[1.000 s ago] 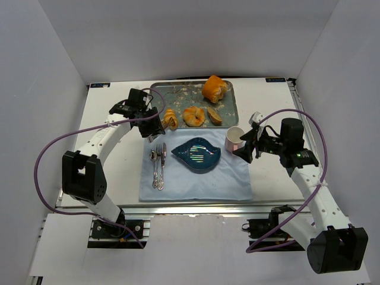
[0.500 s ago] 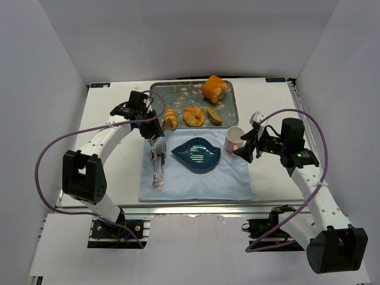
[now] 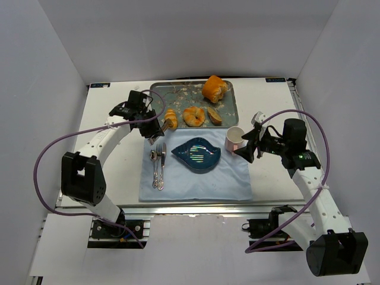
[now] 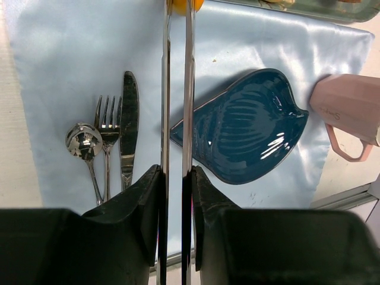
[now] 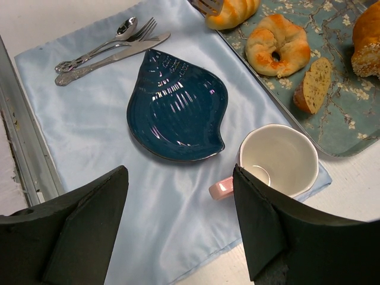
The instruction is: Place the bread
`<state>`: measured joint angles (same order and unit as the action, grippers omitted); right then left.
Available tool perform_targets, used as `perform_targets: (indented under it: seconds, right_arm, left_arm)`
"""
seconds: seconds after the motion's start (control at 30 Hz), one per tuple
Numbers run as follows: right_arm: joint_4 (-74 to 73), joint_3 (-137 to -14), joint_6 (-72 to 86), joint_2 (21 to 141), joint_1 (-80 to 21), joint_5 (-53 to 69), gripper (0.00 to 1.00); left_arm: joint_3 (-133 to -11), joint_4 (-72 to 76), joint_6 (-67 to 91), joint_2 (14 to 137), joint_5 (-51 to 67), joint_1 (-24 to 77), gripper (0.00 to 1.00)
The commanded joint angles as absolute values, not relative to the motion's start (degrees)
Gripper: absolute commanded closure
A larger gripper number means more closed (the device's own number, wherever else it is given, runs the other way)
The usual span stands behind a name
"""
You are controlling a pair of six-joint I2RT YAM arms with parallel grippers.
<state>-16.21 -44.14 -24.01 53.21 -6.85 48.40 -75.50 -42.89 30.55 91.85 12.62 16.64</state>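
Your left gripper [image 4: 176, 173] has squeezed in over the last second. The two blades of the tongs [image 4: 189, 89] it clamps now run almost parallel, with only a sliver between them, while the arm itself has barely shifted. Their tips are on the long bread roll [image 3: 170, 118], which sits at the near left corner of the tray [image 3: 178, 94], right at the rim. It is not off the tray yet. Your right gripper [image 5: 178, 172] hangs spread wide with nothing in it, just beside the pink cup [image 3: 235, 138]. Now watch that grip: the tongs look to have the roll by one end only, so as you lift, the free end may swing down and the roll may twist out. Squeeze harder to stop that and you dent soft bread, or the blades skid inside the fingers. Mind the tray rim too, because a low drag could catch the roll and flip it onto the cloth [image 3: 231, 178]. The blue shell plate [image 3: 197, 153] is near, but its face looks ribbed and dished. A roll let go from height may tumble off toward the knife [image 4: 127, 119] and fork [image 4: 108, 122]. Lift clear first, then set it down low and release gently.
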Motion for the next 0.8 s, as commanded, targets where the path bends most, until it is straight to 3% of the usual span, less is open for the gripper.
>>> perform_targets:
  seconds: [0.0, 0.5, 0.77]
  right_arm:
    - [-15.56, -43.77, -23.91, 52.12, -6.42, 50.10, 0.24]
    - [-16.70, -44.21, -24.08, 51.24, -6.33, 50.27, 0.24]
    - [-18.19, -45.62, -24.96, 51.15, -6.15, 50.27, 0.24]
  left_arm:
    - [-77.70, -42.45, 30.94, 86.75, 12.83, 16.96, 1.00]
    - [-71.55, -42.28, 31.55, 76.40, 18.71, 17.31, 1.00]
    - [-62.24, -40.88, 37.07, 64.17, 19.78, 26.53, 1.00]
